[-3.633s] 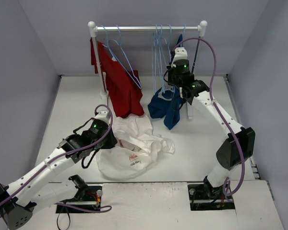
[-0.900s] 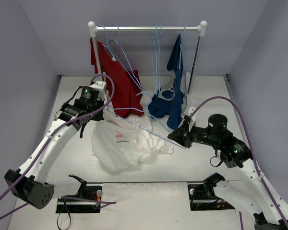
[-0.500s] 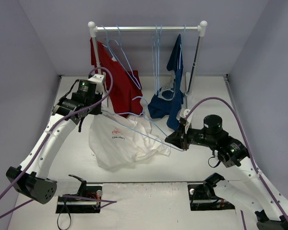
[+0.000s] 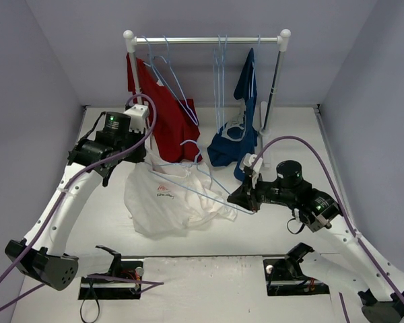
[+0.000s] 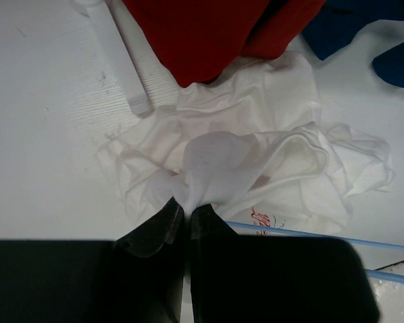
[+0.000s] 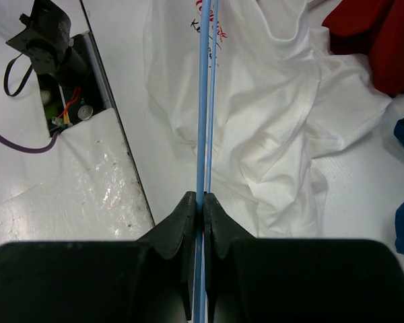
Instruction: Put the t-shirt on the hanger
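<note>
Left gripper (image 5: 186, 204) pinching bunched fold of t-shirt (image 5: 283, 168), jaws clamped shut on cloth and holding it raised. Rest of shirt lying crumpled mid-table (image 4: 101, 222), toward left edge. Right gripper (image 6: 200, 199) clamping hanger (image 6: 207, 101) wire, hanger reaching across shirt. Step in hand, by my reading: threading hanger into shirt. Next move probably calling for finding opening and feeding hanger end inside.

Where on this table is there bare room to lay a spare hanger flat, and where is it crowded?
Bare: the far-right corner of the table, between the rack post and the right wall, and the near strip between the t-shirt and the arm bases. Crowded: the middle, where t-shirt, hanger, red shirt and navy shirt bunch.
</note>
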You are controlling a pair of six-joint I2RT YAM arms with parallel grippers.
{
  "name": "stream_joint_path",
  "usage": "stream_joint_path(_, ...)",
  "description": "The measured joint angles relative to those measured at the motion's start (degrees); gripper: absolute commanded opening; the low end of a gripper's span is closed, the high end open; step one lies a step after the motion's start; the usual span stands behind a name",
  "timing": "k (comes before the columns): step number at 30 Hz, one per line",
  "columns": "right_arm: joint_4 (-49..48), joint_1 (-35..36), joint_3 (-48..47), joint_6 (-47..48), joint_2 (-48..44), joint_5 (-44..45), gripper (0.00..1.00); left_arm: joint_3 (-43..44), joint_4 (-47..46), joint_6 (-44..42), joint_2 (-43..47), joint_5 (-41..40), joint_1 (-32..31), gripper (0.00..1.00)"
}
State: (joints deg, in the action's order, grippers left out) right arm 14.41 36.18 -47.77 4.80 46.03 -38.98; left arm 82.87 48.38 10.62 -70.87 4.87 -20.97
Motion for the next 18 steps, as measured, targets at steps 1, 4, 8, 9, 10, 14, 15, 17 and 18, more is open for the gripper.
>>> stream_joint_path(1, 0.0, 0.4, -0.3, 0.0, 0.7, 0.0, 0.00, 0.0, 0.1, -0.1, 0.4, 0.6, 0.0, 0.00)
stream_joint_path(4, 0.1, 1.6, -1.7, 0.1, 2.3, 0.0, 0.00, 0.3, 0.8, -0.4, 1.1, 2.4, 0.0, 0.00)
stream_joint_path(8, 0.0, 2.2, -5.5, 0.7, 3.7, 0.0, 0.00, 1.8, 1.9, -0.5, 1.1, 4.9, 0.0, 0.00)
stream_joint_path(9, -0.1, 2.2, -6.4, 1.0, 3.9, 0.0, 0.00, 2.3, 2.0, -0.5, 1.1, 5.5, 0.0, 0.00)
stream_joint_path(10, -0.1, 2.2, -7.4, 1.2, 4.1, 0.0, 0.00, 2.8, 2.1, -0.5, 1.1, 6.0, 0.0, 0.00)
stream_joint_path(14, -0.6, 2.2, -10.3, 1.8, 5.5, -0.6, 0.00, 6.2, 3.4, -0.4, 1.2, 7.7, 0.0, 0.00)
stream_joint_path(15, -0.8, 2.2, -10.9, 1.9, 6.0, -0.9, 0.00, 7.6, 3.9, -0.4, 1.2, 8.1, 0.0, 0.00)
stream_joint_path(17, -1.6, 2.2, -11.8, 2.0, 7.0, -1.5, 0.00, 11.4, 5.5, -0.3, 1.2, 9.0, 0.0, 0.00)
stream_joint_path(18, -2.3, 2.2, -12.1, 1.9, 7.5, -1.8, 0.00, 13.5, 6.1, -0.3, 1.0, 9.6, 0.0, 0.00)
